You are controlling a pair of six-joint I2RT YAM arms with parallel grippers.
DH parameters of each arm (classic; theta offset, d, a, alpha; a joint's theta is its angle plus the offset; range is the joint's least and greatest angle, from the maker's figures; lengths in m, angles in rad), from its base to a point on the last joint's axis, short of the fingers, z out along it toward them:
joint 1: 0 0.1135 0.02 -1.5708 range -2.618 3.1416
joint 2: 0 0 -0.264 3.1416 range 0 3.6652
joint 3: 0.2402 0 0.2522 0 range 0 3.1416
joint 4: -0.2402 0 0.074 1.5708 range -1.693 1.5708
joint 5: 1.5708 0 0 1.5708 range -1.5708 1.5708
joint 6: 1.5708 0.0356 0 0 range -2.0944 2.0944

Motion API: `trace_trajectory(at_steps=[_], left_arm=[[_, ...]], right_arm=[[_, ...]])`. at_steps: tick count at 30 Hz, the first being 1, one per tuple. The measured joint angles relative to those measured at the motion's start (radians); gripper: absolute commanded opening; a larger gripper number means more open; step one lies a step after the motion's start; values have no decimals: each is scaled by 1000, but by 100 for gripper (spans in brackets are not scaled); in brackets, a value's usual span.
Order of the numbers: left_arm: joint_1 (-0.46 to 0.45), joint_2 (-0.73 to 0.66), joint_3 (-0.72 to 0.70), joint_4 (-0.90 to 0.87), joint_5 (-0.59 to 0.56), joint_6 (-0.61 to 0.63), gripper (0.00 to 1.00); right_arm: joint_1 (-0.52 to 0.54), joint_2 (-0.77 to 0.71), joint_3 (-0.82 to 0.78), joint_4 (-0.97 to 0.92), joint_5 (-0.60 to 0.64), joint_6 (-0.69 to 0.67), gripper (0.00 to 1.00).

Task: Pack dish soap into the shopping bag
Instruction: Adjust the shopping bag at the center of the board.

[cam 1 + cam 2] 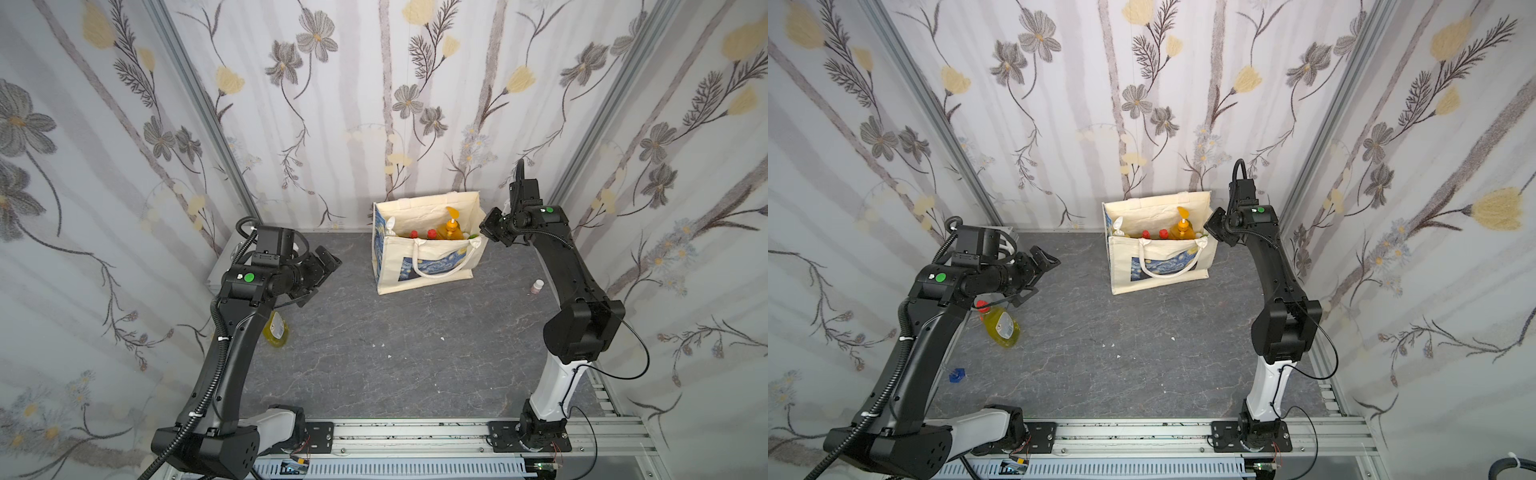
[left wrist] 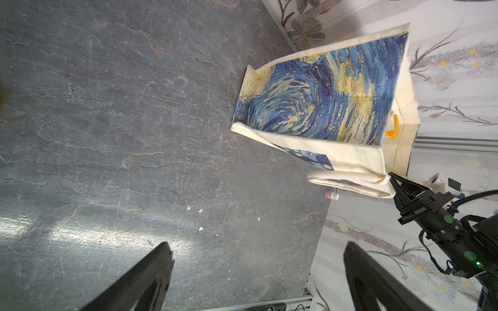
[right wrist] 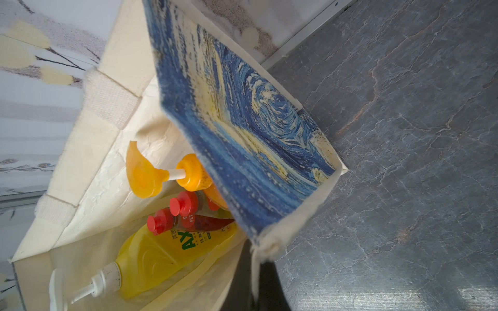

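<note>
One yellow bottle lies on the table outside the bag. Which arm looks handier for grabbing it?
Left. The left end effector is open and hangs close to the yellow bottle, while the right end effector is shut on the bag's rim, farther away.

Black arms (image 1: 232, 332), white base links (image 1: 557, 386), green round stickers (image 1: 248, 277), ribbed cables (image 1: 203, 399).

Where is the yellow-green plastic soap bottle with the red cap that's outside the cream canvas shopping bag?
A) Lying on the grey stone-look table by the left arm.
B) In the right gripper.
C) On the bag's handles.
A: in a top view the yellow-green plastic soap bottle lies on its side on the grey stone-look table beside the left arm, apart from the cream canvas shopping bag.
</note>
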Motion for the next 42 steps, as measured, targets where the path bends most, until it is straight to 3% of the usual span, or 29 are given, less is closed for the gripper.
trace_trajectory(at_steps=[5, 8, 18, 19, 24, 30, 35, 42], left_arm=[[0, -21, -17, -4, 0, -4, 100], [0, -41, -35, 2, -1, -11, 100], [17, -48, 8, -47, -34, 7, 100], [25, -49, 15, -54, -38, 8, 100], [85, -48, 53, -103, -55, 35, 100], [161, -63, 70, -169, -98, 80, 100], [213, -105, 24, -220, -166, 109, 100], [287, -133, 9, -323, -257, 186, 100]], right_arm=[[0, 0, 0, 1, -10, 2, 3], [-2, -10, -21, 4, -13, 0, 16], [-3, -97, -83, 11, -15, -61, 88], [-3, -112, -86, 14, -18, -68, 99], [-5, -215, -149, 51, -52, -108, 100], [11, -406, -322, 108, -176, -138, 100], [73, -581, -485, 149, -285, -181, 100], [184, -714, -629, 198, -351, -244, 100]])
